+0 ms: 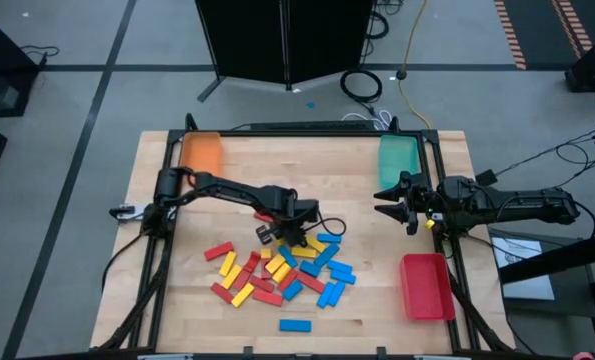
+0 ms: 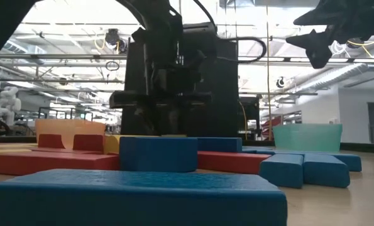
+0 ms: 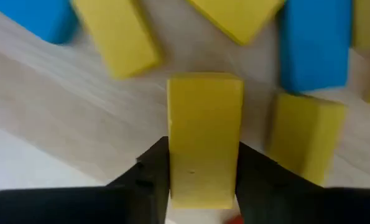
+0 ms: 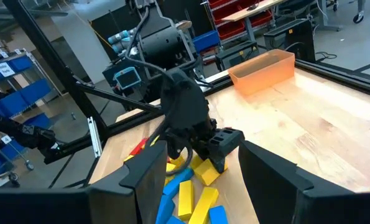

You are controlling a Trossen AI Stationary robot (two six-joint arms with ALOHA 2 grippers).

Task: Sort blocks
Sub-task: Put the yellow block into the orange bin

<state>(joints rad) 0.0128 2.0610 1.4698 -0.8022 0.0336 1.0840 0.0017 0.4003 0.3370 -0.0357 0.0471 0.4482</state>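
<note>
The left gripper [image 3: 203, 186] grasps a yellow block [image 3: 204, 137] at the pile's [image 1: 277, 275] far edge, a red block just beyond it. The block's long axis runs straight out between the fingers. The right gripper [image 1: 392, 203] hangs released beside the teal tray [image 1: 398, 158]

No text, label, brand, number or sign is showing clearly enough to be read in any of the views. In the right wrist view, small white tags [image 4: 3, 53] are hanging on the blue storage bins [image 4: 13, 65] in the room behind the surface, but whatever is printed on them is staying too small to make out. The blocks [image 1: 277, 270] are showing plain coloured faces with no print on them.
</note>
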